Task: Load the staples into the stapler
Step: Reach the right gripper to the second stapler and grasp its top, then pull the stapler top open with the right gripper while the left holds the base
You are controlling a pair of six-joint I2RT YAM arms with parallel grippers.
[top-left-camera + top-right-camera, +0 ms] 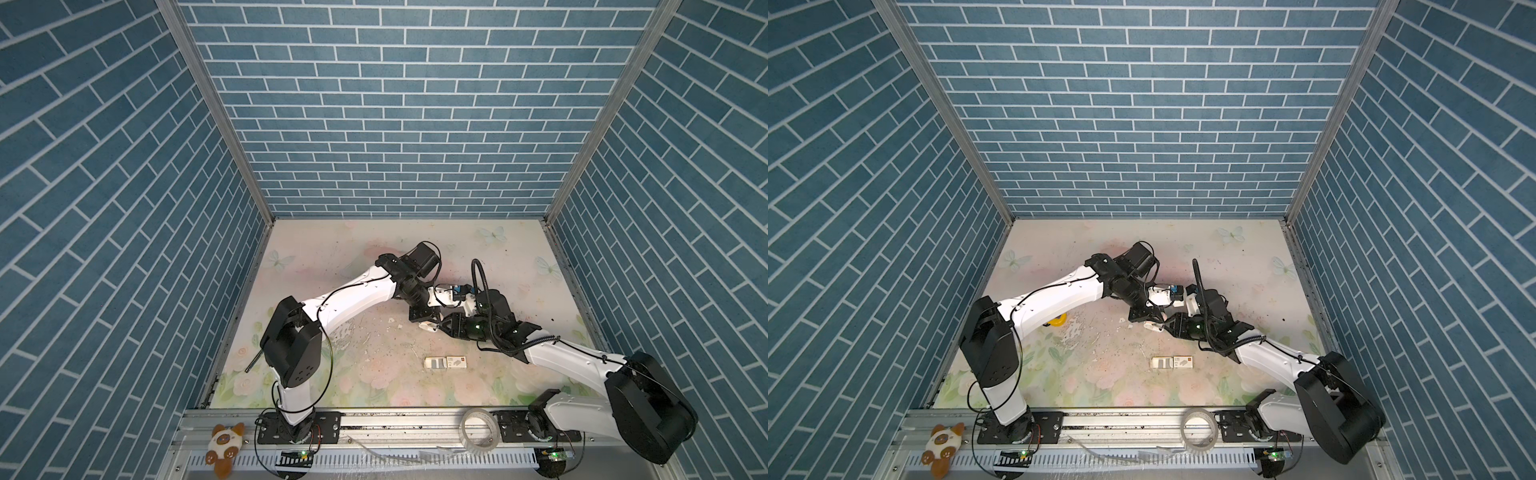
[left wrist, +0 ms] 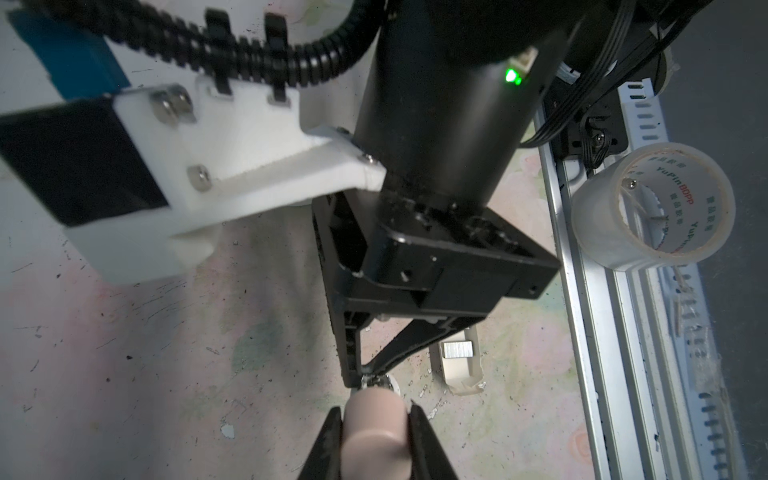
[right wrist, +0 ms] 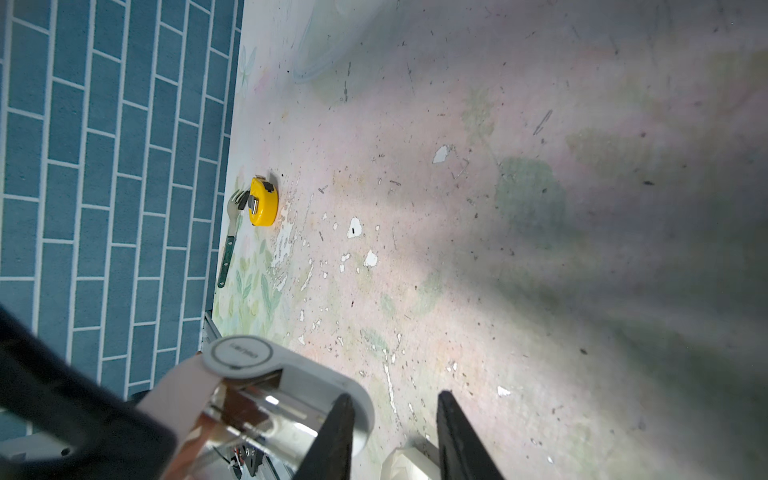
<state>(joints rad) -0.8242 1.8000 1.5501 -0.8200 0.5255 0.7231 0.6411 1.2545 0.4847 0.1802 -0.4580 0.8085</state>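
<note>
The stapler [image 2: 374, 432] has a pink top arm, a white base [image 3: 336, 395] and a shiny metal channel [image 3: 249, 415], and its top is hinged up. My left gripper [image 2: 376, 409] is shut on the pink arm. The right gripper [image 3: 395, 399] is open, with bare floor between its fingers and one finger [image 3: 332, 432] against the white base. In both top views the grippers meet mid-table over the stapler [image 1: 428, 327] [image 1: 1152, 326]. The white carton [image 1: 446, 362] [image 1: 1173, 362] lies slid open nearer the front, with silvery staples [image 2: 457, 349] in its tray.
A clear tape roll [image 1: 478, 428] [image 2: 652, 203] sits on the front metal rail [image 1: 395, 422]. A yellow tape measure [image 3: 263, 201] and a fork [image 3: 230, 237] lie by the left wall. A plush toy [image 1: 224, 442] rests outside the front left corner.
</note>
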